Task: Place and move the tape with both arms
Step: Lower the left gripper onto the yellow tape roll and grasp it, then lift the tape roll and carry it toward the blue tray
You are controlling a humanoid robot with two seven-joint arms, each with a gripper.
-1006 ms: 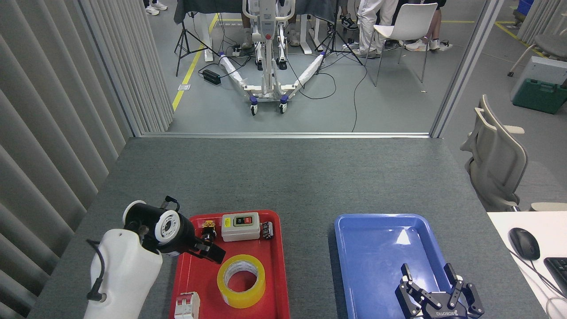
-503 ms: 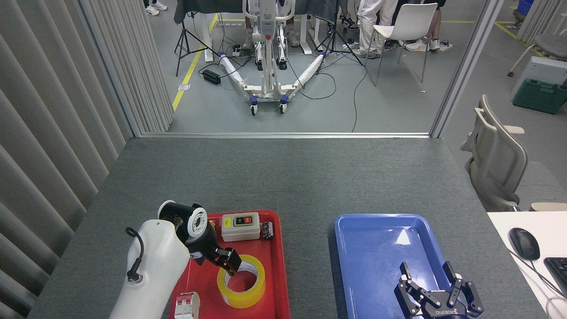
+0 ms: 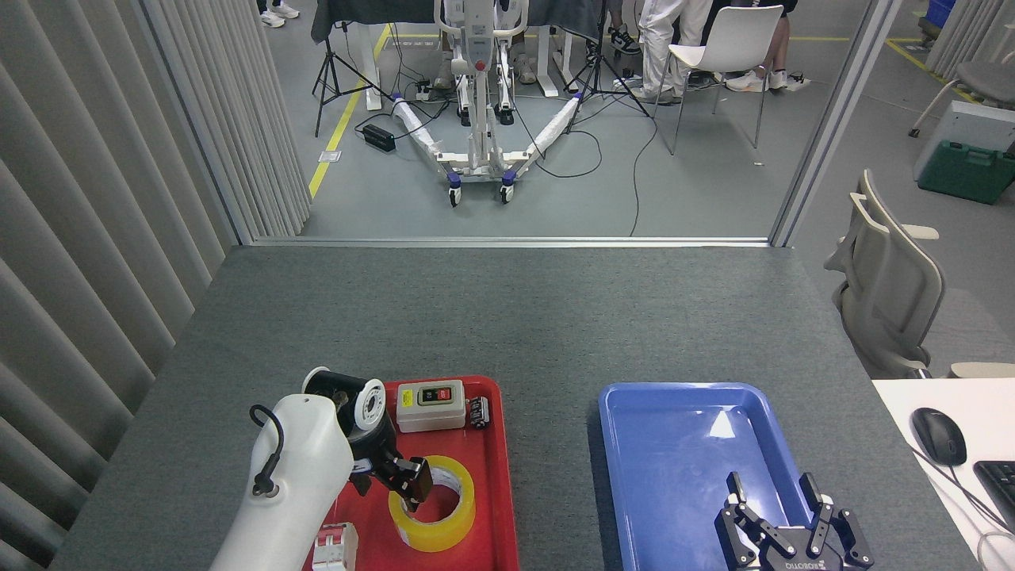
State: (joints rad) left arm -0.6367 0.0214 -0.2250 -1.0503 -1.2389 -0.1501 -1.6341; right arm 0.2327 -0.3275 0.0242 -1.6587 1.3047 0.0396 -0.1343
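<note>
Over the red tray point(image 3: 496, 507), left gripper point(image 3: 410, 482) has dropped onto the tape point(image 3: 432, 502) rim since a second ago, jaws straddling its wall, grasp likely next; right gripper point(image 3: 781, 523) waits, jaws wide, above the blue tray point(image 3: 634, 444).

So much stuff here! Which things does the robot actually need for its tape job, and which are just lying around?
Needed:
- yellow translucent tape roll
- left gripper
- right gripper
- red plastic tray
- blue plastic tray

Lying about:
- beige switch box
- white circuit breaker
- black computer mouse
</note>
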